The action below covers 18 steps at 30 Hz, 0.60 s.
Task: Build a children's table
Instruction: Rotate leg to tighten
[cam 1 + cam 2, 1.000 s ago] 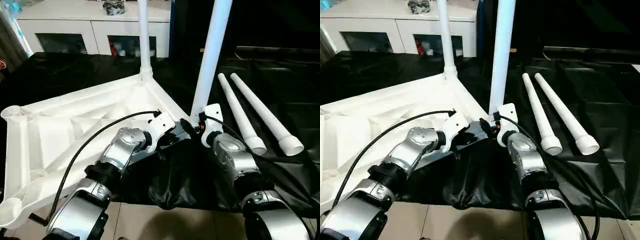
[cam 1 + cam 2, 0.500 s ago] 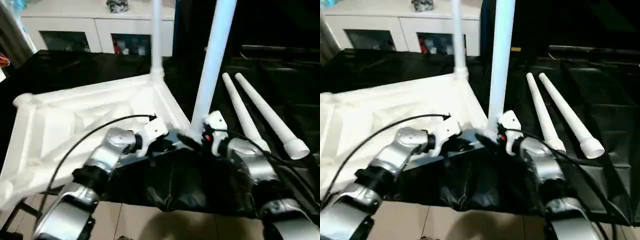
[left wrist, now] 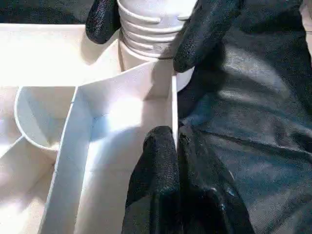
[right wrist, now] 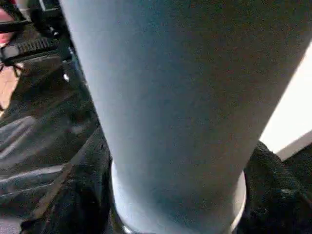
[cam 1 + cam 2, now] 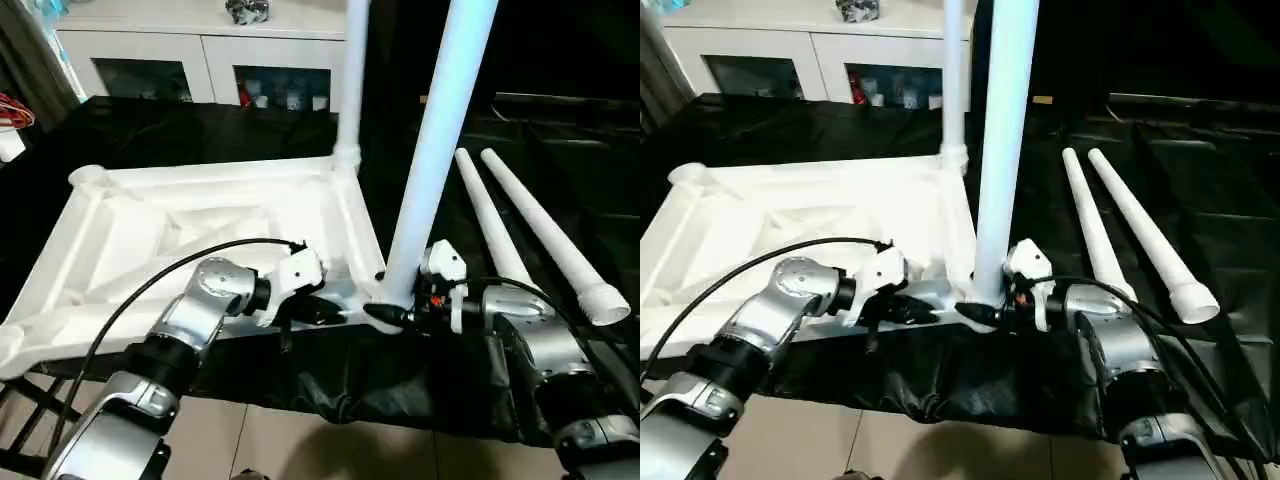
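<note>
The tabletop [image 5: 200,225] lies underside up on the draped table [image 5: 150,130]. Two legs [image 5: 440,150] stand in its right corners; two legs [image 5: 540,235] lie to its right.

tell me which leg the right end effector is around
The near upright leg at the tabletop's front corner; the other upright leg stands farther back, two lie flat.
</note>
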Tool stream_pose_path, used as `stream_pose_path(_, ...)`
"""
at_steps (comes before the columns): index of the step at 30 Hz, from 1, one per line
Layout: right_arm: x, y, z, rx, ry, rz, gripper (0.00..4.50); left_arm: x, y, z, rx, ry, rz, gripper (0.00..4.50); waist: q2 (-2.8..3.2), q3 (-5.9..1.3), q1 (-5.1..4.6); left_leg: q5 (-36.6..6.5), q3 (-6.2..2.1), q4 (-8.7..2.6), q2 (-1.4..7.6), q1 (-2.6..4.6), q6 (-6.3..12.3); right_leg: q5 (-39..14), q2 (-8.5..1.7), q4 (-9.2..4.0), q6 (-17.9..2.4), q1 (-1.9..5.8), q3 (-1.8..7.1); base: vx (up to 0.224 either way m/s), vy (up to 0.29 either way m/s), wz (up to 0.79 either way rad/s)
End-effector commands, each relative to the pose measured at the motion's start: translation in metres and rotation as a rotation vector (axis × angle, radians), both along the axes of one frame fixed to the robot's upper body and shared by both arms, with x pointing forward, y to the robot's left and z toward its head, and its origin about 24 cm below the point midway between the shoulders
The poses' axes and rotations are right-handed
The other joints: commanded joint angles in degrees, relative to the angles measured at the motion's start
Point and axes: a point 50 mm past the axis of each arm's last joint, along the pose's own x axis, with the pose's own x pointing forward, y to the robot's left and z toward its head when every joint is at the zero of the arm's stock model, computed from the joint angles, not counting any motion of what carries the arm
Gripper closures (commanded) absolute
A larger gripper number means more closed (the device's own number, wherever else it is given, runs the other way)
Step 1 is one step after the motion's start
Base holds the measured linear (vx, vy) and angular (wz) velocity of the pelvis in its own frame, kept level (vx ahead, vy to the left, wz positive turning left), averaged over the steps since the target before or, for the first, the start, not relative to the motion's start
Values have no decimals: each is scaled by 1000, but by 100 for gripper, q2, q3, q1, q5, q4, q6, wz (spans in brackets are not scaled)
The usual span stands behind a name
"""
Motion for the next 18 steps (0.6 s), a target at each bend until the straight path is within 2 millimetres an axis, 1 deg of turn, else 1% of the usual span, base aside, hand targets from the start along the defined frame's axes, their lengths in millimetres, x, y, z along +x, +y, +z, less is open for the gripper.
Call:
stream_pose_path(1, -9, 13, -6, 9, 40, 85, 167, -3, -11, 7, -31, -17, -52, 450, -29, -414, 0, -1474, -54, -348, 270, 64, 411, -1661, -400, -454, -1224, 290, 250, 0, 0, 0)
stream_pose_path(4, -10, 15, -7, 13, 47, 92, 167, -3, -11, 6, -33, -21, -45, 450, -31, -418, 12, -1451, -55, -345, 264, 62, 395, -1676, -400, -456, -1195, 292, 252, 0, 0, 0)
stream_pose_path(5, -10, 16, -7, 18, 45, 84, 171, -2, -12, 6, -35, -28, -34, 450, -50, -417, 14, -1440, -54, -346, 264, 59, 394, -1669, -399, -456, -1182, 294, 252, 0, 0, 0)
stream_pose_path(6, -7, 18, -8, 21, 43, 37, 172, 2, -14, 6, -34, -53, 9, 450, -39, -416, 18, -1421, -57, -346, 265, 61, 385, -1681, -402, -452, -1175, 288, 254, 0, 0, 0)
stream_pose_path(7, -5, 19, -9, 22, 44, 3, 173, 5, -16, 5, -33, -72, 39, 450, -41, -412, 16, -1430, -59, -346, 261, 61, 371, -1708, -400, -459, -1163, 283, 254, 0, 0, 0)
stream_pose_path(9, -4, 20, -10, 23, 45, -19, 174, 7, -18, 5, -33, -83, 57, 450, -47, -399, 13, -1524, -61, -353, 249, 75, 325, -1950, -406, -489, -1096, 279, 248, 0, 0, 0)
stream_pose_path(10, 2, 23, -12, 21, 44, -94, 174, 12, -21, 5, -30, -107, 117, 450, -48, -400, 13, -1575, -69, -360, 255, 77, 301, -2064, -408, -496, -1046, 280, 247, 0, 0, 0)
stream_pose_path(11, 11, 27, -18, -2, 36, -244, 174, 20, -27, 7, -34, -128, 205, 450, -32, -391, -14, -1657, -75, -363, 247, 94, 228, -2160, -405, -501, -1035, 253, 249, 0, 0, 0)
stream_pose_path(12, 13, 28, -19, -6, 35, -267, 174, 21, -28, 7, -34, -131, 215, 450, -33, -379, -44, -1695, -71, -368, 236, 91, 174, -2238, -399, -507, -1031, 241, 247, 0, 0, 0)
stream_pose_path(13, 19, 31, -24, -25, 34, -365, 174, 24, -33, 9, -36, -143, 254, 450, -40, -381, -66, -1807, -95, -374, 226, 116, 69, -2470, -412, -531, -952, 248, 231, 0, 0, 0)
stream_pose_path(14, 22, 33, -27, -37, 41, -441, 174, 27, -37, 10, -36, -154, 282, 450, -29, -384, -84, -1823, -94, -366, 217, 120, 39, -2518, -415, -533, -935, 235, 234, 0, 0, 0)
stream_pose_path(15, 24, 34, -29, -43, 47, -481, 174, 28, -39, 11, -36, -160, 297, 450, -37, -372, -134, -1909, -104, -373, 204, 119, 17, -2641, -413, -557, -895, 235, 226, 0, 0, 0)
stream_pose_path(16, 27, 37, -31, -43, 50, -545, 174, 29, -44, 12, -45, -167, 323, 450, -40, -378, -166, -1918, -111, -370, 201, 99, 41, -2681, -418, -563, -853, 248, 223, 0, 0, 0)
stream_pose_path(17, 28, 39, -32, -43, 52, -580, 174, 30, -47, 12, -50, -171, 338, 450, -42, -384, -174, -1924, -103, -361, 195, 109, 84, -2667, -417, -581, -836, 233, 229, 0, 0, 0)
stream_pose_path(18, 30, 43, -33, -34, 57, -624, 174, 31, -51, 13, -61, -174, 360, 450, -28, -389, -175, -1914, -104, -360, 196, 104, 104, -2615, -418, -576, -845, 238, 231, 0, 0, 0)
